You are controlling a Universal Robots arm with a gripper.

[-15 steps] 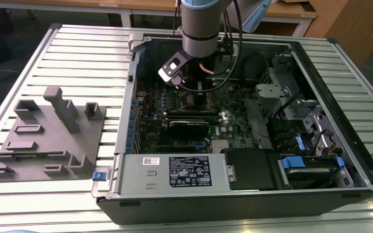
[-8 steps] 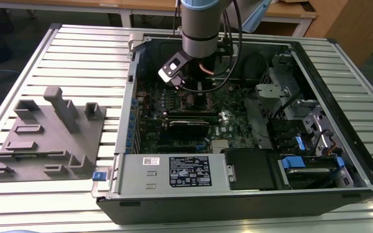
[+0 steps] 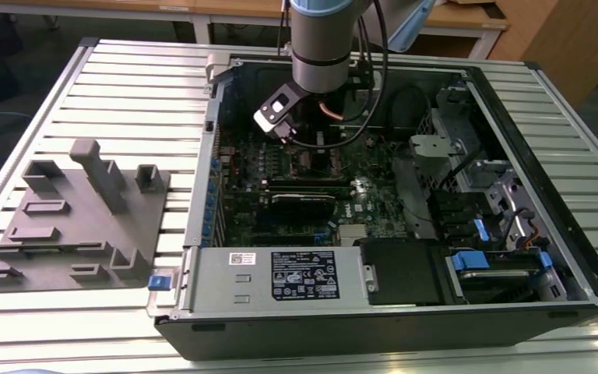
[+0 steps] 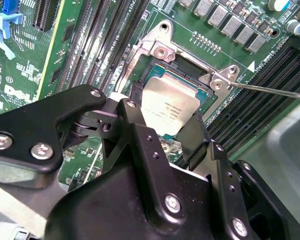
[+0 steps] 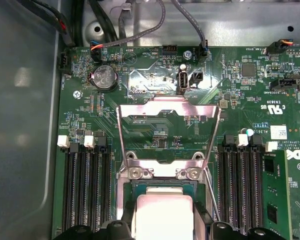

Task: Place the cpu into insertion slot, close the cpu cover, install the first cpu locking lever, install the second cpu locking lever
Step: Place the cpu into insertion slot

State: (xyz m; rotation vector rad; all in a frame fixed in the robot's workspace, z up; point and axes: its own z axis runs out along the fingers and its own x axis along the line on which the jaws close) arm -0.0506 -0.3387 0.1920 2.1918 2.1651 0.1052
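The cpu (image 4: 169,102), a small square chip with a silver-grey top, lies over the insertion slot (image 4: 187,64), whose dark recess and silvery rim show around it. My gripper (image 4: 165,131) is shut on the cpu, one black finger (image 4: 135,127) against each of two opposite edges. In the first wrist view the cpu (image 5: 162,212) sits between the same fingers, and the cpu cover (image 5: 121,135), a thin silver frame with a square window, stands swung open beyond the socket. A thin wire locking lever (image 4: 270,91) sticks out beside the slot. In the exterior view my gripper (image 3: 297,142) hangs low over the green motherboard (image 3: 299,195).
The open computer case (image 3: 382,312) lies on a slatted metal table (image 3: 122,86). Long black memory slots (image 5: 85,190) flank the socket on both sides. Cables (image 3: 403,101) and drive bays with blue tabs (image 3: 486,234) crowd the exterior view's right. A grey fixture plate (image 3: 71,218) lies outside the case.
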